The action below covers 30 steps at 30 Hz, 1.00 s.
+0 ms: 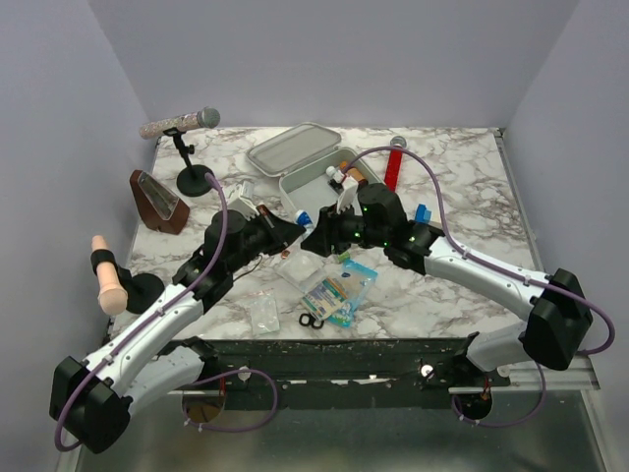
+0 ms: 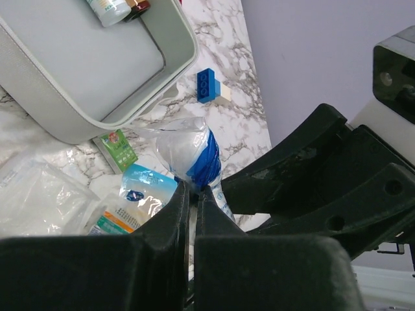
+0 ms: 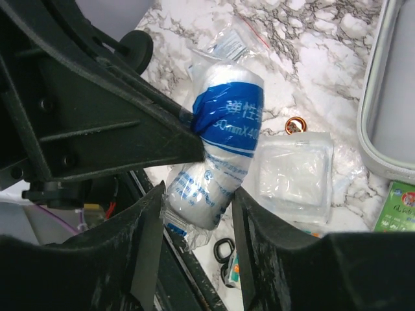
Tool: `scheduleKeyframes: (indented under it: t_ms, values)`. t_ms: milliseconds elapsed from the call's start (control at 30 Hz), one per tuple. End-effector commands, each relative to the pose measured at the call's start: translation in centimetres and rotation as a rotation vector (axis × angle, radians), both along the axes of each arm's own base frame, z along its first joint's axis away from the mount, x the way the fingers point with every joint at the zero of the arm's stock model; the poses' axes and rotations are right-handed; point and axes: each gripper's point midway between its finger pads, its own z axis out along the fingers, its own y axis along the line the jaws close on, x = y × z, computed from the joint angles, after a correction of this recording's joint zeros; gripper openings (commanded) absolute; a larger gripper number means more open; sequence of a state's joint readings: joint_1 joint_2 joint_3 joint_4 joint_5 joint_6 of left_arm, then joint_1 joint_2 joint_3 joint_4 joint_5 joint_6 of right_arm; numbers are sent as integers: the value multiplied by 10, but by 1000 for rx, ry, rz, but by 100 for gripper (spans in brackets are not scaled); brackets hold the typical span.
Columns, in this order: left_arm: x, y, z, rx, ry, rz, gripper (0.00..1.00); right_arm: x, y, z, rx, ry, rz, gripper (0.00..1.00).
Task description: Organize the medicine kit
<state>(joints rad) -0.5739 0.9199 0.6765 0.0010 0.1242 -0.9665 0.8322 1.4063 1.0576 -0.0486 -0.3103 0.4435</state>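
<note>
Presently the medicine kit (image 1: 293,147) sits open toward the back middle of the marble counter (image 1: 472,182), with its lid laid flat behind and to the left of its tray. Small bottles (image 1: 339,175) lie at the tray's right end.

Just in front of the kit's near edge and above the counter, both arms meet at a bandage roll (image 3: 224,123) in clear wrap with a blue printed band. The left fingers (image 2: 175,220) are pressed together on the roll, pinching it at the blue band. The right fingers (image 3: 146,240) stand part-way apart on either side of the roll's other end, close against it. Whether they press on it I cannot tell.

Below the roll, in front of the kit, a clear pouch (image 3: 292,172) of white gauze lies flat on the counter. A small copper-coloured ring (image 3: 296,124) lies just beside the pouch. A green packet (image 2: 118,148) lies just beside the kit's near wall. A blue brick (image 2: 207,84) sits on the counter to the kit's right. A red cylinder (image 1: 395,162) lies right of the kit, near its back end.
</note>
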Motion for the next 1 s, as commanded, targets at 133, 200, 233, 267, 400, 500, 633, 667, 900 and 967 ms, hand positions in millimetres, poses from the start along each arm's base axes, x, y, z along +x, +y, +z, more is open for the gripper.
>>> scheduleKeyframes:
  t_ms: [133, 200, 233, 267, 400, 500, 633, 667, 900, 967]
  values:
    - [-6, 0, 10, -1, -42, -24, 27, 8, -3, 14, -16, -81, -21, 35]
    - [-6, 4, 10, 40, -44, -17, 52, 9, -9, 17, -27, -98, -34, 34]
    - [-5, 8, 10, 69, -49, -4, 62, 10, -12, 18, -40, -114, -42, 34]
    - [-1, 12, 13, 94, -55, 20, 71, 11, -16, 19, -54, -127, -49, 34]
    - [13, 44, 22, 188, -47, 170, 99, 32, -36, 23, -117, -180, -126, 34]
    - [22, 71, 21, 240, -22, 272, 99, 66, -51, 18, -209, -233, -207, 34]
    - [22, 93, 5, 293, 21, 324, 99, 128, -70, -9, -436, -316, -316, 34]
    - [21, 93, 2, 293, 24, 315, 98, 142, -72, -20, -493, -320, -322, 34]
    - [3, 102, -21, 312, 61, 309, 97, 201, -66, -66, -669, -326, -315, 36]
    - [2, 107, -23, 327, 56, 320, 97, 207, -63, -80, -689, -313, -303, 36]
